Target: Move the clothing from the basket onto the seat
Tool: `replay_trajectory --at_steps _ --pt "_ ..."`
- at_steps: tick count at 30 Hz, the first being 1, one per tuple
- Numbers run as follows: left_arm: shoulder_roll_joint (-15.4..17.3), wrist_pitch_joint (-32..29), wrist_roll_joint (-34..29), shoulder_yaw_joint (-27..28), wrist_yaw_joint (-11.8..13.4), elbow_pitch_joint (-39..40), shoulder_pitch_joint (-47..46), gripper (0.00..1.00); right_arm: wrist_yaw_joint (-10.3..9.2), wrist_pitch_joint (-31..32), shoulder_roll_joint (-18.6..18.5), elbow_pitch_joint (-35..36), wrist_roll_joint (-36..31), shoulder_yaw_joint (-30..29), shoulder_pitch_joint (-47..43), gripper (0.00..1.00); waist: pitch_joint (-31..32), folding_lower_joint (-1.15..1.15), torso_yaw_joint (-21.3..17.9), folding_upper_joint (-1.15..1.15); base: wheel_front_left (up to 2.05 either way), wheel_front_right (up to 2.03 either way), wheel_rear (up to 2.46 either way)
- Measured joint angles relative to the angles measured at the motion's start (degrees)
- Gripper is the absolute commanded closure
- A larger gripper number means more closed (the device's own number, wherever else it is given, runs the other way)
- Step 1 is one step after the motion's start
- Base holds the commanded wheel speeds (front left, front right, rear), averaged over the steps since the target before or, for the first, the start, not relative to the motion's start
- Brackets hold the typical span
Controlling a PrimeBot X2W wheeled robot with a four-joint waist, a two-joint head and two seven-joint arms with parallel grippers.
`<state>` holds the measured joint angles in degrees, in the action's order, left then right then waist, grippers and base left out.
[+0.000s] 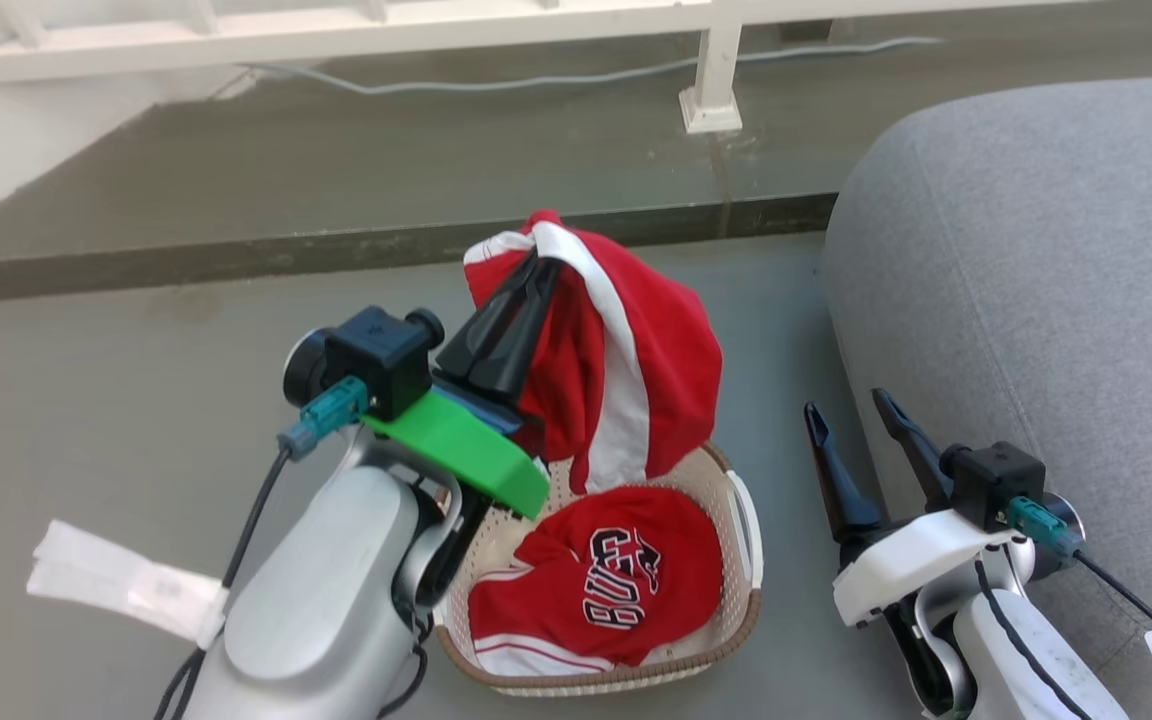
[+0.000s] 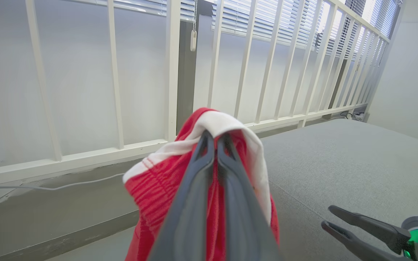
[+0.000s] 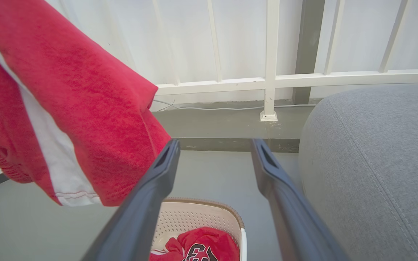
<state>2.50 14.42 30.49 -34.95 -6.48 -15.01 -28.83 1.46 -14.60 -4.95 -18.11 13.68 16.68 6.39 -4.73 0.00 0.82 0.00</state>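
Note:
My left gripper (image 1: pixel 548 262) is shut on a red garment with white stripes (image 1: pixel 626 370), holding it up above the cream basket (image 1: pixel 741 590). From the left wrist view the fabric (image 2: pixel 158 185) drapes over my closed left gripper (image 2: pixel 215 137). A second red garment with black-and-white lettering (image 1: pixel 606 575) lies inside the basket. My right gripper (image 1: pixel 851 407) stands open and empty between the basket and the grey seat (image 1: pixel 1036 280). The hanging garment (image 3: pixel 67 108), the basket (image 3: pixel 194 217) and the seat (image 3: pixel 376 163) appear past my open right gripper (image 3: pixel 214 145).
A white railing (image 1: pixel 706 60) with a post foot stands behind a dark raised step (image 1: pixel 336 250). A grey cable (image 1: pixel 536 78) runs along the floor by the railing. A white tag (image 1: pixel 116 580) hangs off the left arm's cable.

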Motion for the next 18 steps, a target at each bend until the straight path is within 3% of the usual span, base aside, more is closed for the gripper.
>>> replay_trajectory --at_steps 18 --pt "1.1 0.0 -0.49 -0.33 3.25 8.86 8.72 1.0 0.04 0.02 0.9 1.19 0.53 1.52 -3.63 0.0 4.92 0.0 -0.58 0.0 0.0 0.0 0.0"
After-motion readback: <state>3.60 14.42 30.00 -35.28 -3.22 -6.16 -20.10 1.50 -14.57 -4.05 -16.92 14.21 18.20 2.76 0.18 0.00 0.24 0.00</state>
